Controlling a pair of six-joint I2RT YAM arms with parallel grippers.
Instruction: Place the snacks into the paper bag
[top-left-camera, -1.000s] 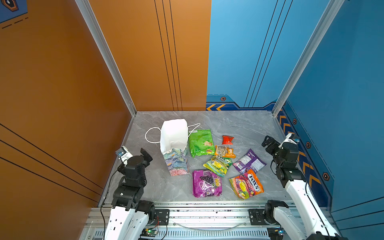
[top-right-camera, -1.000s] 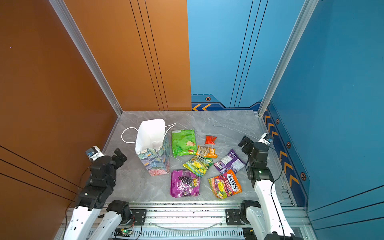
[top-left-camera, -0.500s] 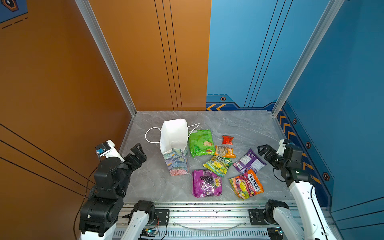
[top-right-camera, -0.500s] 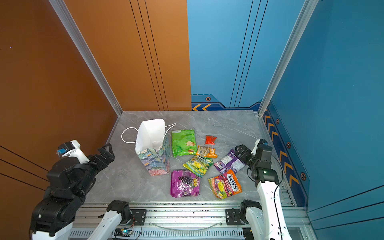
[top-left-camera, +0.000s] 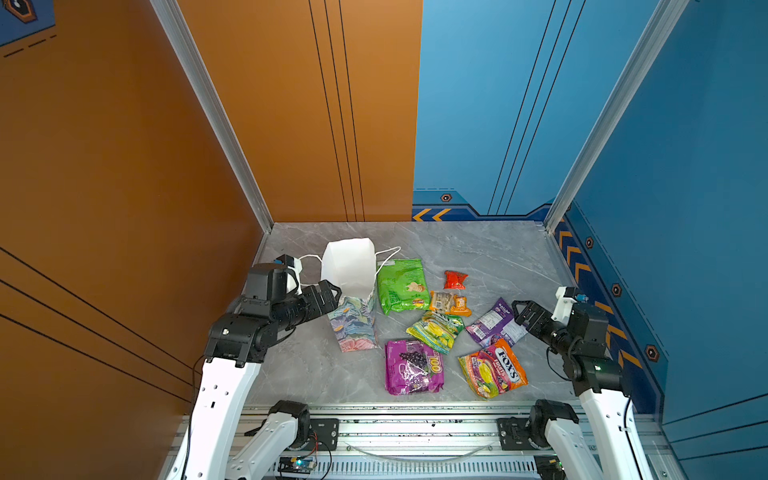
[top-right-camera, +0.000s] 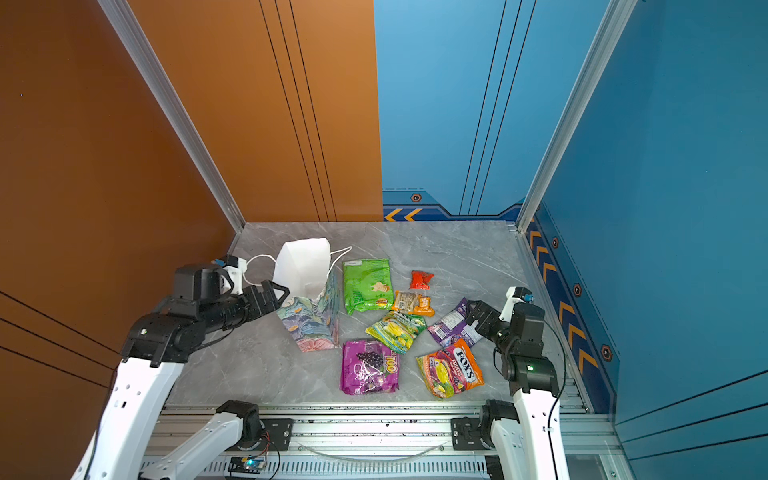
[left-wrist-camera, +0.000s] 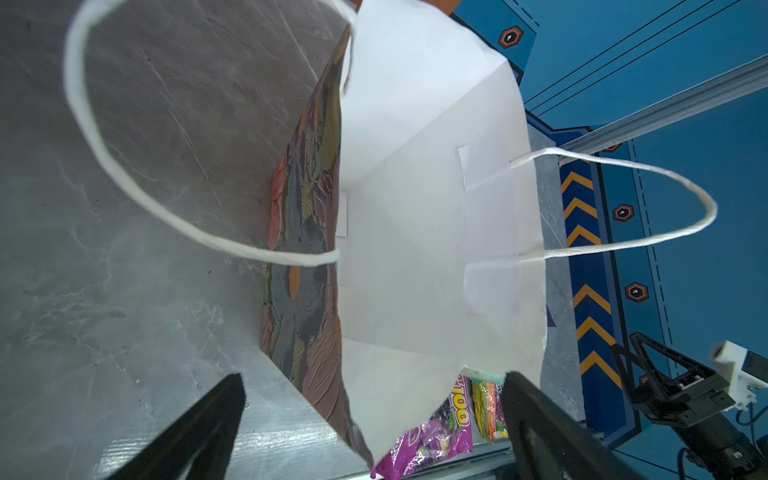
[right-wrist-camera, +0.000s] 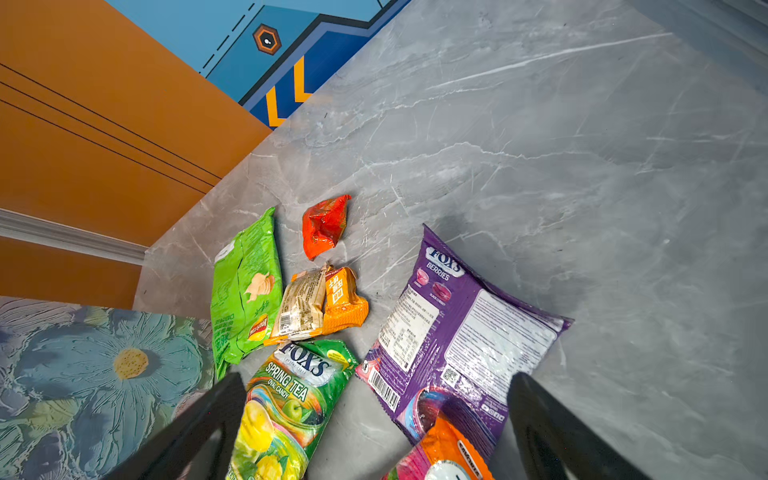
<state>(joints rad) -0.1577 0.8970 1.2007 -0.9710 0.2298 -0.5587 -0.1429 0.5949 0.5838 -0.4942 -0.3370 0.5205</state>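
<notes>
**Both grippers spread wide and empty, one at the bag and one beside the packets.**

The left gripper (top-left-camera: 334, 293) has its jaws wide apart at the 9 o'clock side of the paper bag (top-left-camera: 354, 322), level with its rim. In the left wrist view the near end of the bag's white mouth sits between the jaws, but whether they touch it cannot be told. The right gripper (top-left-camera: 519, 318) is equally spread, holding nothing, well above the desk at 3 o'clock of the purple packet (top-left-camera: 494, 325). The bag stands upright at about 10 o'clock on the grey desk (top-left-camera: 478, 249). All the snacks lie on the desk:
- the green packet (top-left-camera: 401, 286) just beside the bag at its 3 o'clock
- the small red packet (top-left-camera: 455, 279)
- the orange packet (top-left-camera: 451, 302)
- the lemon packet (top-left-camera: 436, 331)
- the magenta grape packet (top-left-camera: 412, 366) at the bag's 5 o'clock
- the FOX'S packet (top-left-camera: 494, 370) at 6 o'clock of the purple one
</notes>
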